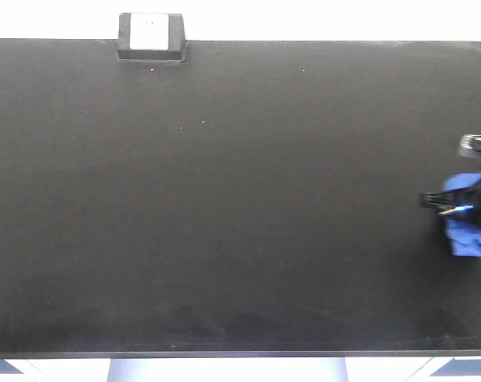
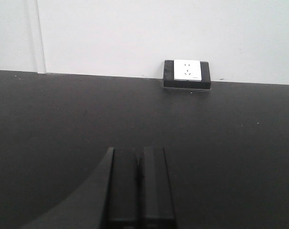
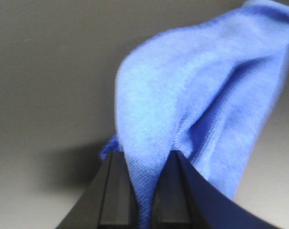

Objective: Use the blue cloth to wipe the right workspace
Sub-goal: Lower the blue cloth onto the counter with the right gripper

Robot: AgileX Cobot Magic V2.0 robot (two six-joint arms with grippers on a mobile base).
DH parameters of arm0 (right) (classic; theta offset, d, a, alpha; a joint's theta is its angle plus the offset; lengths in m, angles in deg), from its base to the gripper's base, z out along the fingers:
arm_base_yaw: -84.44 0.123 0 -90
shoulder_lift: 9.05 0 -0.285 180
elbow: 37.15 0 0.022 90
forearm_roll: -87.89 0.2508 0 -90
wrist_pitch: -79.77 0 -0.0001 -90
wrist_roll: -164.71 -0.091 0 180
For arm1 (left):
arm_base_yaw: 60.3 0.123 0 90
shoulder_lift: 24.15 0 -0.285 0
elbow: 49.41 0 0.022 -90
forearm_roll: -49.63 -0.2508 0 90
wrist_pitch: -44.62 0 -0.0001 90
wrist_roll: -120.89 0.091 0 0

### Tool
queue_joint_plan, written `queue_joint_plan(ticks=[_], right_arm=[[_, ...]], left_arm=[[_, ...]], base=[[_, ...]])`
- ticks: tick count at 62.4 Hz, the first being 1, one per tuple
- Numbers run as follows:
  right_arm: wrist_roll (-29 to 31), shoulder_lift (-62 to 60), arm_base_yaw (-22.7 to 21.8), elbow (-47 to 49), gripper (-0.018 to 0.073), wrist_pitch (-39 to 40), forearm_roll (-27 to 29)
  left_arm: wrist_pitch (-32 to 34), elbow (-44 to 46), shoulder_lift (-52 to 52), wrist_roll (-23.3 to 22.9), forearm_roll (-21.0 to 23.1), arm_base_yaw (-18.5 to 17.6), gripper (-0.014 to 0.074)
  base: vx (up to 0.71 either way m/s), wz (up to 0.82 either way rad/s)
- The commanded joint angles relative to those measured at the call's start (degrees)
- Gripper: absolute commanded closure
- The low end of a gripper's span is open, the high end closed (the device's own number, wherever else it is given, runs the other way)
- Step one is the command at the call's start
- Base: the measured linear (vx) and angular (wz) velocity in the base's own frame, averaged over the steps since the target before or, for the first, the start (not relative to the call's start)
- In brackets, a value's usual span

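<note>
We see the right gripper (image 3: 143,191) clamped on the blue cloth (image 3: 197,100), far right of the wall socket (image 1: 151,33). The left gripper (image 2: 138,186) is closed on nothing, facing that socket.

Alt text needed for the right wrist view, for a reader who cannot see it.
The right gripper pinches a fold of the blue cloth between its two dark fingers. The cloth fills most of the frame above them, over a blurred grey surface.
</note>
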Motion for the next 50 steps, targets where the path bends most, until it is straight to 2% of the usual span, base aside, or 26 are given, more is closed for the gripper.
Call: queue_joint_plan(ticks=[1,6,11,15,20,28,37,50], right_arm=[[0.3,-1.2,8.2,0.3,0.0559,-1.3,5.0],[0.3,-1.2,16.2,0.3,0.0558,1.2,8.6],[0.3,-1.2,23.6,0.3,0.0556,3.1,9.2],[0.5,-1.2,28.3,0.3,0.0556,4.8,8.2],[0.5,-1.2,31.4,0.3,0.0551,5.8,7.5],[0.3,-1.6,32.1,0.3,0.0525,5.3,8.5],[0.3,-3.3,30.8,0.3,0.0473,3.7,8.3],[0.3,-8.6,27.7,0.3,0.0312,0.2,8.1]], left_arm=[[4.6,-1.7,0.8,-0.5,-0.1,-0.2,0.0602],[4.6,-1.7,0.8,-0.5,-0.1,-0.2,0.0602],[4.6,-1.7,0.8,-0.5,-0.1,-0.2,0.0602],[4.6,-1.7,0.8,-0.5,-0.1,-0.2,0.0602],[4.6,-1.7,0.8,-0.5,-0.1,-0.2,0.0602],[4.6,-1.7,0.8,-0.5,-0.1,-0.2,0.0602],[4.6,-1.7,0.8,-0.5,-0.1,-0.2,0.0602],[4.6,-1.7,0.8,-0.5,-0.1,-0.2,0.0602]], base=[[0.00,0.00],[0.00,0.00],[0.00,0.00],[0.00,0.00],[0.00,0.00],[0.00,0.00],[0.00,0.00],[0.00,0.00]])
